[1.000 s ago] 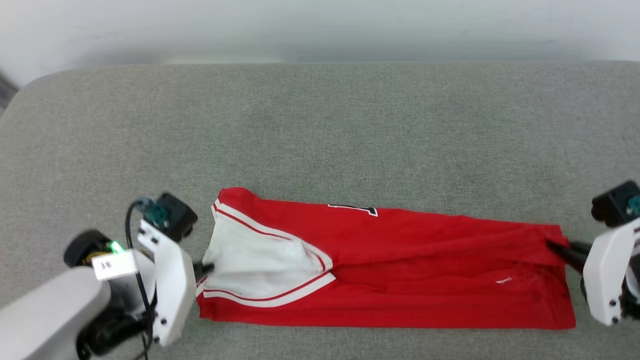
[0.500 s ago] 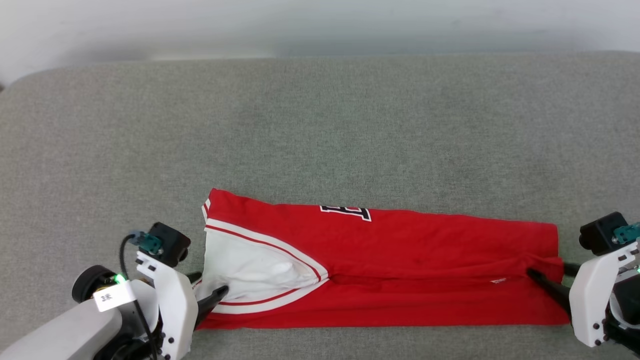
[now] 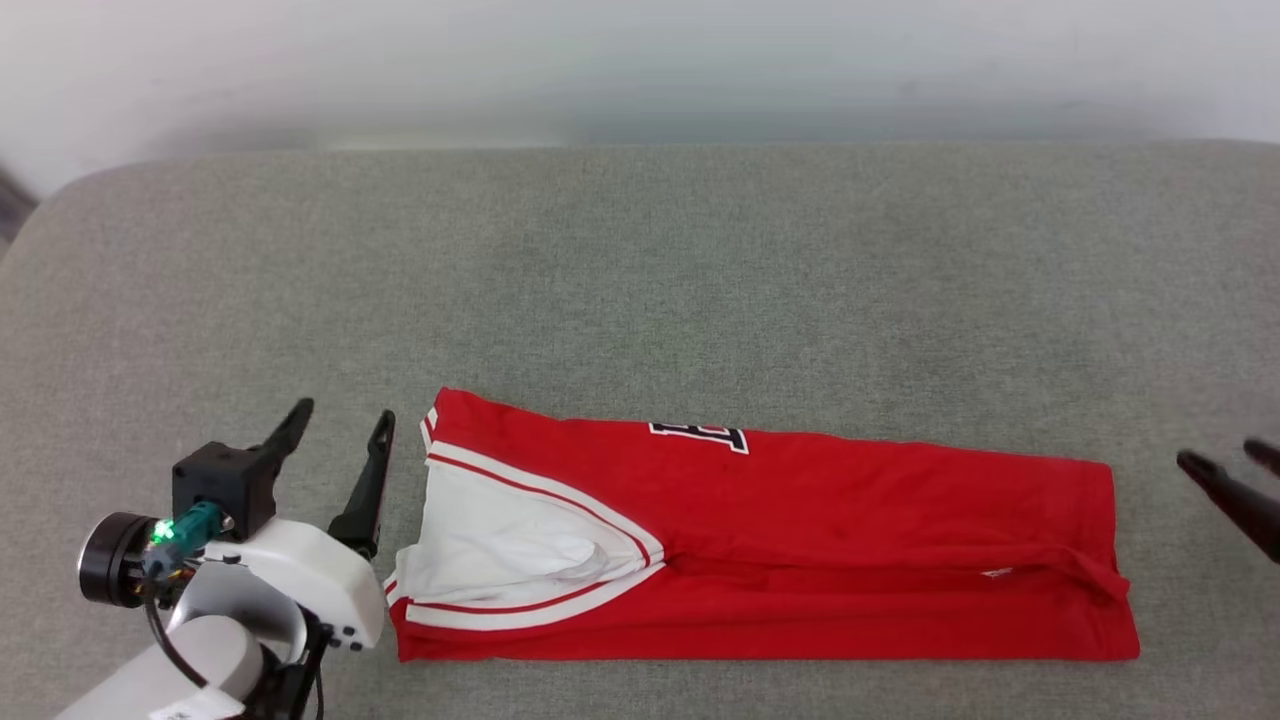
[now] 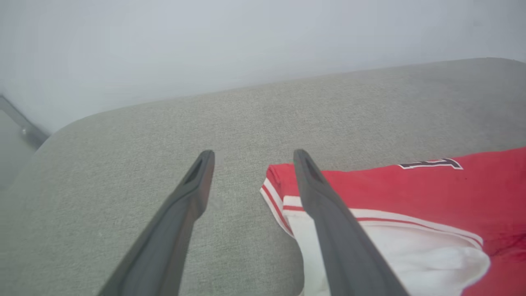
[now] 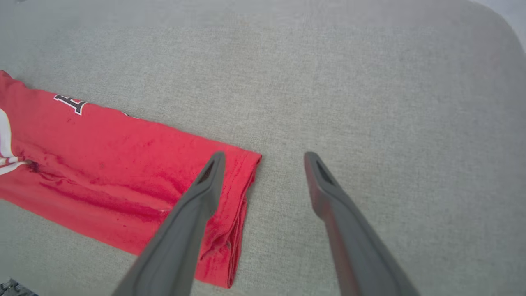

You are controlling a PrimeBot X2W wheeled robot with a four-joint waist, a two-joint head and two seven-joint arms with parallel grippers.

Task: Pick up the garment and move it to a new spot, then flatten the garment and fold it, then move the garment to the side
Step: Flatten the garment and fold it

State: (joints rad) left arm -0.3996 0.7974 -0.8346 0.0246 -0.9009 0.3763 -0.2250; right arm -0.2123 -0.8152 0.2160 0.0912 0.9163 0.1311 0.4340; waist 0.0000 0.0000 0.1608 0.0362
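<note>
Garment (image 3: 800,540), folded into a long red strip, lies along the near edge of the grey fabric-covered table (image 3: 640,280), with its white sleeve (image 3: 500,530) toward the left edge and its hem toward the right. Left pincer (image 3: 342,412): fingers spread wide, empty, just beside the sleeve end. Right pincer (image 3: 1217,452): fingers apart, empty, near the hem end, clear of the cloth.

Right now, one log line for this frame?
garment: folded lengthwise, flat on cushion | left end effector: open, beside sleeve end | right end effector: open, beside hem
</note>
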